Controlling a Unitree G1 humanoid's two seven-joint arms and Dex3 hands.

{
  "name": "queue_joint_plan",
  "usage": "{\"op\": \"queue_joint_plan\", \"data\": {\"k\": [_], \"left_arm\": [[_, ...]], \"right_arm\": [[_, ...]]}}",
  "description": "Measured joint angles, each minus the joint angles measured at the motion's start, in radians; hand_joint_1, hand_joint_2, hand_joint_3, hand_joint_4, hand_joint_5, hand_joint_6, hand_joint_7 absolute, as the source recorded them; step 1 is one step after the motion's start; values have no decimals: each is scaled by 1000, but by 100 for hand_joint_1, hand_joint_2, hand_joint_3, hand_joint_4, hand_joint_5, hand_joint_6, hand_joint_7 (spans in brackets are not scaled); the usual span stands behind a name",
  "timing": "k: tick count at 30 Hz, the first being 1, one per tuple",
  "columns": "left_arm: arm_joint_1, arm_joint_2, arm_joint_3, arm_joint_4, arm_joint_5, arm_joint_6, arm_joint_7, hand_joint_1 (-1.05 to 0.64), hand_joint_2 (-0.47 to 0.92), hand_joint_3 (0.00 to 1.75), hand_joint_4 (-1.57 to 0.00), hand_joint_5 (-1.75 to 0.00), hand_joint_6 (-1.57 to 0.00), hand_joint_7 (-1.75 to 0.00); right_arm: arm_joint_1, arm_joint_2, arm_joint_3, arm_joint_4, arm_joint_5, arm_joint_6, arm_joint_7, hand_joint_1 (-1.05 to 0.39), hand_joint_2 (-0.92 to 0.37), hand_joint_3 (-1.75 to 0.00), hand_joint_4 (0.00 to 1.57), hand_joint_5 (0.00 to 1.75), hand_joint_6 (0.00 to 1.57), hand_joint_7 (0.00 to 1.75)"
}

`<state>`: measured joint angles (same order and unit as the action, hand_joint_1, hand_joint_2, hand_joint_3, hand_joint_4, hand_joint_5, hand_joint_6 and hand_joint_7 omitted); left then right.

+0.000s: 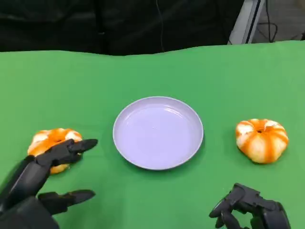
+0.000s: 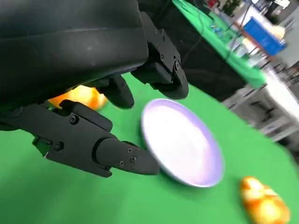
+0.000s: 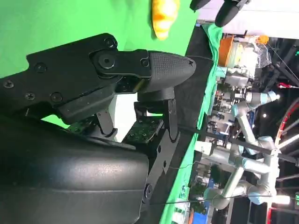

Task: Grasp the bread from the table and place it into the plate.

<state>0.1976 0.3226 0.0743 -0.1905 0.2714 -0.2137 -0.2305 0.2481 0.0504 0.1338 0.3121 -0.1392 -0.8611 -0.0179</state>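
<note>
A round orange-and-white bread (image 1: 50,139) lies on the green table at the left, and a second one (image 1: 262,140) lies at the right. Between them stands the pale lilac plate (image 1: 157,133), with nothing in it. My left hand (image 1: 45,183) reaches in from the lower left with its fingers apart. One finger (image 1: 71,148) lies over the left bread and the thumb stays apart below it. The left wrist view shows that bread (image 2: 79,97) behind the fingers (image 2: 117,156), with the plate (image 2: 187,149) beyond. My right hand (image 1: 250,212) sits low at the right, fingers curled in on nothing.
The green cloth (image 1: 157,71) runs back to a dark edge. The right wrist view shows one bread (image 3: 164,16) on the green surface, and robot arms and clutter beyond the table. In the left wrist view the second bread (image 2: 264,205) lies past the plate.
</note>
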Motion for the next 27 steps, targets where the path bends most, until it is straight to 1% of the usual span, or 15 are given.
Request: {"op": "queue_joint_plan", "data": {"k": [7,14,18,21,24,27], "left_arm": [[-66,80,-24,3,253,26,84,-58,92,2,-19,-36,-35,0],[-160,128,-86,79,439,86,120,-56,92,1,-16,-30,-33,0],[-248,142,-139,175,523,142,130,-55,92,3,-14,-28,-31,0],[-289,149,-167,219,545,166,132,-51,92,2,-14,-26,-32,0],[-384,148,-222,344,569,219,127,-50,92,1,-15,-25,-31,0],[-459,148,-266,457,579,241,126,-50,92,1,-16,-24,-30,0]], "right_arm": [[0,0,1,0,1,0,0,-69,-92,-48,80,158,86,126],[0,0,1,0,-2,-1,-1,-69,-92,-49,79,159,85,127],[0,0,1,0,-3,0,-2,-69,-92,-49,79,159,85,127],[3,1,1,-1,-3,1,-2,-69,-92,-47,80,159,86,126],[2,3,5,-6,1,8,0,-69,-92,-47,80,159,86,126],[4,3,5,-7,3,12,1,-68,-92,-47,80,159,86,126]]}}
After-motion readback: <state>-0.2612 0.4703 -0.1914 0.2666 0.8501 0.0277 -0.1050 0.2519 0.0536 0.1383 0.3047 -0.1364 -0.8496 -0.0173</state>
